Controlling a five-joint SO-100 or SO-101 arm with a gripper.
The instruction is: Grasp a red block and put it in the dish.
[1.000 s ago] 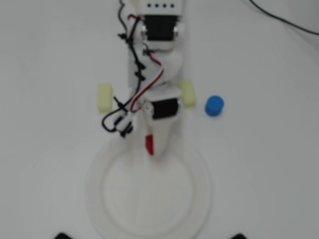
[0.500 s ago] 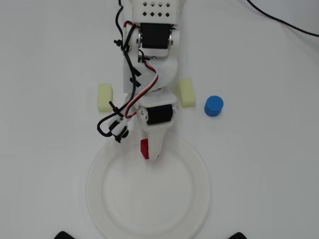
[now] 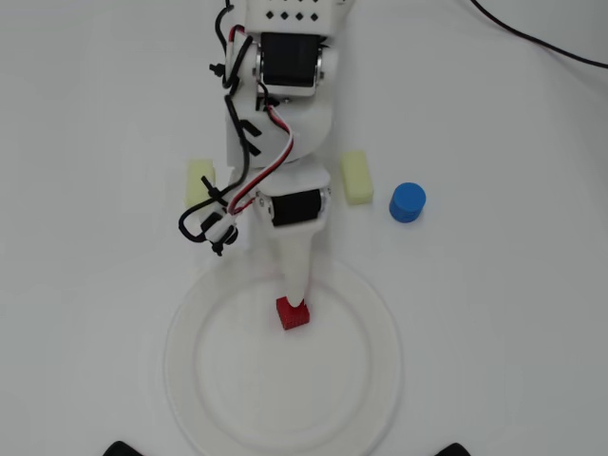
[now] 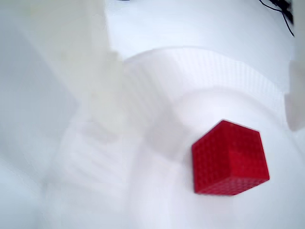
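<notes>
The red block [image 3: 293, 313] lies inside the dish [image 3: 180, 361], in its upper middle part. My gripper [image 3: 296, 290] reaches down over the dish's far rim, its tip just above the block. In the wrist view the red block [image 4: 229, 158] rests on the dish floor [image 4: 214, 67], turned at an angle. It sits free between a blurred white finger [image 4: 102, 81] on the left and a sliver of the other finger [image 4: 296, 100] at the right edge. The gripper [image 4: 202, 126] is open and touches nothing.
Two pale yellow blocks [image 3: 200, 180] [image 3: 356, 177] lie on either side of the arm. A blue cylinder [image 3: 408, 202] stands to the right of them. A black cable [image 3: 541, 38] crosses the top right corner. Two dark feet [image 3: 128, 448] show at the bottom edge.
</notes>
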